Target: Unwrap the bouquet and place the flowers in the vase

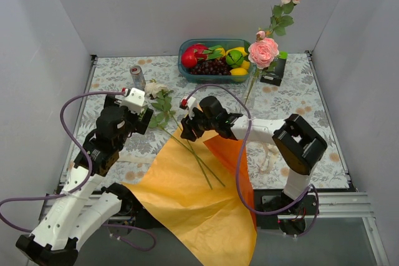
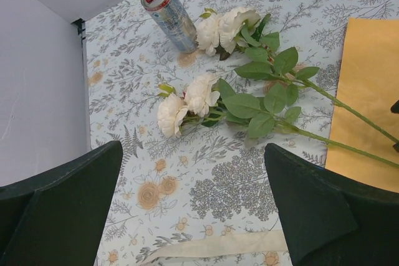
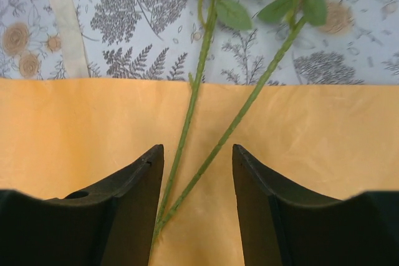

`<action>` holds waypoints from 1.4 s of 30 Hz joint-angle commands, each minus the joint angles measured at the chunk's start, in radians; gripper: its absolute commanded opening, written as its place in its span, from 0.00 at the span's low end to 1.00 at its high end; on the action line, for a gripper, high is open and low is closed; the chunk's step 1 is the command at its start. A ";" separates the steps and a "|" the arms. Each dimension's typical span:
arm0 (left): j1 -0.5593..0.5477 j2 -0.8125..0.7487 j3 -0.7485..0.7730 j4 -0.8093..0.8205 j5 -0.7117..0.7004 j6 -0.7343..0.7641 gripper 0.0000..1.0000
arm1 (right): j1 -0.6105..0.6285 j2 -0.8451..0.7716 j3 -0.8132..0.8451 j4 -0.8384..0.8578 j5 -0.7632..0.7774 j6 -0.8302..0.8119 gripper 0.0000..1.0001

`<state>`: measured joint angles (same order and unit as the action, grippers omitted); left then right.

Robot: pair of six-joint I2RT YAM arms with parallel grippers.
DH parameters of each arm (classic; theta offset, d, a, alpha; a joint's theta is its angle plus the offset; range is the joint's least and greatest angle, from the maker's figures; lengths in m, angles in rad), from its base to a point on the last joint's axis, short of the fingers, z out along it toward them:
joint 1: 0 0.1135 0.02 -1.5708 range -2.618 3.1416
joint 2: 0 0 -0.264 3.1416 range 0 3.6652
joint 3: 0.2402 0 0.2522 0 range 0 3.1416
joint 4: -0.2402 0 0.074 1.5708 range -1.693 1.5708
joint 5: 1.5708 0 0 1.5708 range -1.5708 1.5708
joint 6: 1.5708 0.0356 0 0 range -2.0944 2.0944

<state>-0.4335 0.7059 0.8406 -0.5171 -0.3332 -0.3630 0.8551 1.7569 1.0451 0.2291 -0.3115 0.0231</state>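
Between the fingers of the right gripper (image 3: 196,151), two thin green stems (image 3: 187,123) of the flowers are seen crossing, laid flat on the opened orange wrapping paper (image 3: 75,129). Just ahead of the fingertips the paper ends. The leaves lie there on the patterned table (image 3: 349,60), with a loose cream ribbon (image 3: 62,23) off to the hand's left. The fingers are held part-spread, one on either side of the crossing. Neither is seen to touch a stem, so nothing is pinched.

The unwrapping is judged to be done, and the step in hand is the pick-up of the cream roses (image 2: 187,101) that remain on the table. The pink roses (image 1: 264,52) are already stood in the vase (image 1: 251,91), which is well apart from the right gripper (image 1: 187,130), behind it and to its side. For the next move, a firm pinch on the thin stems is called for, then a lift and a turn to upright, so that the cut ends can be threaded into the narrow neck beside the stem already there. Whether one stem or both should be caught is left to be settled.

From the overhead view, the right arm is reached across the paper with its wrist bent down over the stems. The left gripper (image 2: 192,151) is spread to its widest and holds nothing. It is poised above the table, with the cream heads and a silver can (image 2: 168,17) lying ahead of it.
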 commanded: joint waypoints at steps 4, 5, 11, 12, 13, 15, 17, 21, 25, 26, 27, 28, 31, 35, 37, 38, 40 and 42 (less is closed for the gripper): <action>0.007 -0.031 0.054 -0.043 -0.013 -0.002 0.98 | 0.042 0.053 0.061 0.012 -0.006 0.043 0.58; 0.007 -0.031 0.055 -0.047 -0.013 -0.005 0.98 | 0.045 0.058 0.061 0.010 0.005 0.043 0.58; 0.007 -0.034 0.066 -0.057 -0.013 -0.010 0.98 | 0.050 0.096 0.059 0.015 0.060 0.061 0.59; 0.007 -0.036 0.066 -0.058 -0.012 -0.010 0.98 | 0.050 0.111 0.062 0.009 0.080 0.060 0.59; 0.006 -0.034 0.066 -0.060 -0.012 -0.010 0.98 | 0.050 0.119 0.067 0.004 0.092 0.058 0.59; 0.007 -0.037 0.071 -0.066 -0.013 -0.010 0.98 | 0.050 0.137 0.081 -0.004 0.115 0.060 0.60; 0.007 -0.040 0.072 -0.072 -0.015 -0.007 0.98 | 0.050 0.145 0.090 -0.004 0.123 0.066 0.60; 0.007 -0.052 0.071 -0.073 -0.018 0.002 0.98 | 0.053 0.174 0.115 -0.002 0.127 0.081 0.54; 0.006 -0.060 0.071 -0.077 -0.021 0.006 0.98 | 0.059 0.194 0.125 0.004 0.126 0.090 0.32; 0.007 -0.062 0.069 -0.075 -0.023 0.009 0.98 | 0.062 0.196 0.125 0.007 0.126 0.090 0.25; 0.007 -0.065 0.069 -0.077 -0.023 0.009 0.98 | 0.064 0.193 0.125 0.009 0.126 0.090 0.11; 0.007 -0.065 0.071 -0.077 -0.023 0.009 0.98 | 0.065 0.190 0.127 0.010 0.127 0.092 0.05; 0.007 -0.065 0.075 -0.077 -0.026 0.013 0.98 | 0.076 0.158 0.127 0.016 0.138 0.090 0.01; 0.007 -0.062 0.097 -0.086 -0.024 0.009 0.98 | 0.084 0.073 0.150 0.041 0.166 0.087 0.01; 0.006 -0.062 0.109 -0.092 -0.021 0.001 0.98 | 0.084 0.024 0.174 0.044 0.172 0.087 0.01; 0.007 -0.062 0.121 -0.099 -0.020 -0.001 0.98 | 0.084 0.010 0.194 0.039 0.173 0.089 0.01; 0.006 -0.063 0.132 -0.101 -0.020 0.005 0.98 | 0.085 -0.020 0.257 0.038 0.187 0.095 0.01; 0.007 -0.062 0.143 -0.107 -0.020 0.012 0.98 | 0.085 -0.045 0.330 0.033 0.210 0.095 0.01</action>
<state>-0.4335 0.6510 0.9337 -0.6056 -0.3443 -0.3592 0.9386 1.8221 1.2125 0.1837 -0.1478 0.1169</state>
